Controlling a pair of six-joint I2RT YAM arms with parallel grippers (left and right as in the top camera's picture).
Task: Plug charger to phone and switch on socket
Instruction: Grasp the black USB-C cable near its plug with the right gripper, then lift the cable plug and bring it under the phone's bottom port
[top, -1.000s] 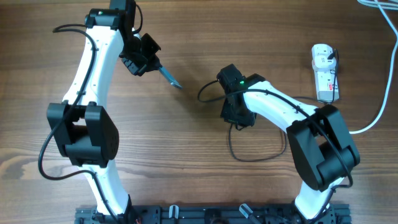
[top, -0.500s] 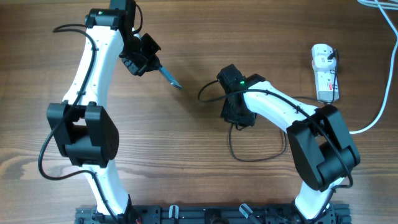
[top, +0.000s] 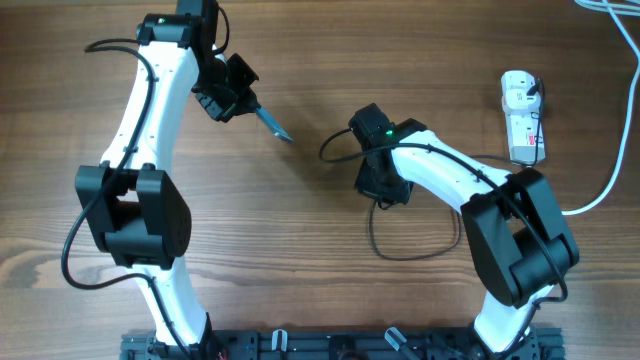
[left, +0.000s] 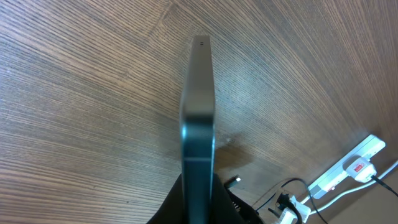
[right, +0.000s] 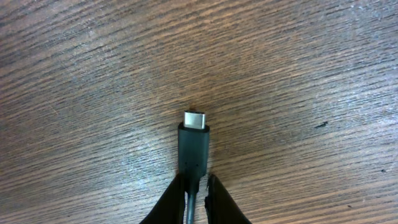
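My left gripper (top: 243, 100) is shut on the phone (top: 271, 123), holding it edge-on above the table at the back left. In the left wrist view the phone's (left: 198, 106) thin dark edge rises from between the fingers (left: 198, 208). My right gripper (top: 384, 188) is closing around the charger's thin black cable (top: 400, 255) just behind its plug tip (right: 194, 143); the tip lies on the wood, not yet held. The tip also shows in the left wrist view (left: 231, 182). The white socket (top: 522, 118) lies at the far right, with a black cable at its end.
A thick white cord (top: 615, 150) runs down the right edge of the table. The black cable loops on the wood in front of the right arm. The socket also shows in the left wrist view (left: 348, 171).
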